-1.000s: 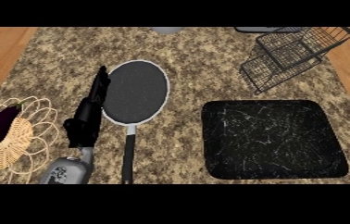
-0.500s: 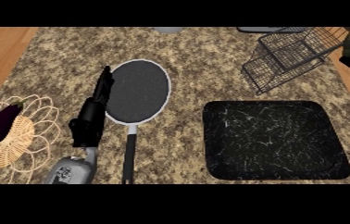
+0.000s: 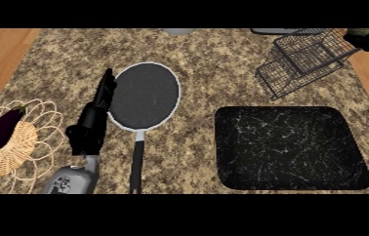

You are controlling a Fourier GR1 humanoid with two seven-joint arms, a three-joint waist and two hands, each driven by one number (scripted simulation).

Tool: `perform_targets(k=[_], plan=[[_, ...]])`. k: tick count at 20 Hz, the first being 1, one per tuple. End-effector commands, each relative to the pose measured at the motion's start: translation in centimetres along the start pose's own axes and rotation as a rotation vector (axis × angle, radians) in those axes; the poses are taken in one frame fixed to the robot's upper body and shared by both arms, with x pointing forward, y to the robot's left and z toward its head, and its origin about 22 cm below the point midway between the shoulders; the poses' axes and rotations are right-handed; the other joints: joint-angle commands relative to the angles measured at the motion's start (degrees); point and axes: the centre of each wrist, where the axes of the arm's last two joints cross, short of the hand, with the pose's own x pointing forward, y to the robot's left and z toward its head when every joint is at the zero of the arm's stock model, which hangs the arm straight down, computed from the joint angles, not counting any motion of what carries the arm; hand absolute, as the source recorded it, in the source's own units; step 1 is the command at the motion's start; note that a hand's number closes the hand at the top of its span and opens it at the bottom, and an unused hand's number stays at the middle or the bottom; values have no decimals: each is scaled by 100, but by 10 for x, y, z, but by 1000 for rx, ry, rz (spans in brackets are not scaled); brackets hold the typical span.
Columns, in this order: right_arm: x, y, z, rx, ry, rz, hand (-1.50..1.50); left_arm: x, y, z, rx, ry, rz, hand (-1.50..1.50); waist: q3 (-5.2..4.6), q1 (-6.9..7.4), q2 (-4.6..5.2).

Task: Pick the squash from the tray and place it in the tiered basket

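Note:
The black marbled tray (image 3: 288, 147) lies at the lower right with nothing on it. The wire tiered basket (image 3: 302, 59) stands at the top right. A dark greenish shape (image 3: 358, 35) shows at the right edge beside the basket's top; I cannot tell whether it is the squash. My left hand (image 3: 92, 125) rests on the counter at the left, fingers straight and pointing away, alongside the left rim of a pan. It holds nothing. My right hand shows only partly, at the upper right edge by the basket.
A round dark pan (image 3: 144, 96) with a white rim lies left of centre, its black handle (image 3: 137, 164) pointing toward me. A wicker basket (image 3: 25, 142) with a dark eggplant (image 3: 7, 127) sits at the left edge. A grey object (image 3: 178, 31) peeks in at the top.
My left hand has shifted only slightly beside the pan. Tray, basket and pan stay where they were.

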Motion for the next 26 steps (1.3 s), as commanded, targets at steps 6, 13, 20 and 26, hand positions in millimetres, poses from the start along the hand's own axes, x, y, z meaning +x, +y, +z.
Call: perform_targets(k=[6, 13, 20, 26], plan=[[-33, 40, -32, 58, 167, -246, -150, -8, -17, 3, -25, -6, 4, 0, 2, 54, 17], [-58, 30, -33, 49, 99, -483, -150, 0, 2, 0, 8, -11, 0, 0, 2, -11, -5], [-118, 15, -8, -168, 299, -680, -150, -2, 7, 0, 10, -3, -7, 0, 6, -19, 16], [-194, -25, 47, -195, 419, -842, -150, 1, -1, -6, 23, 1, 2, 0, 15, -66, 29]])
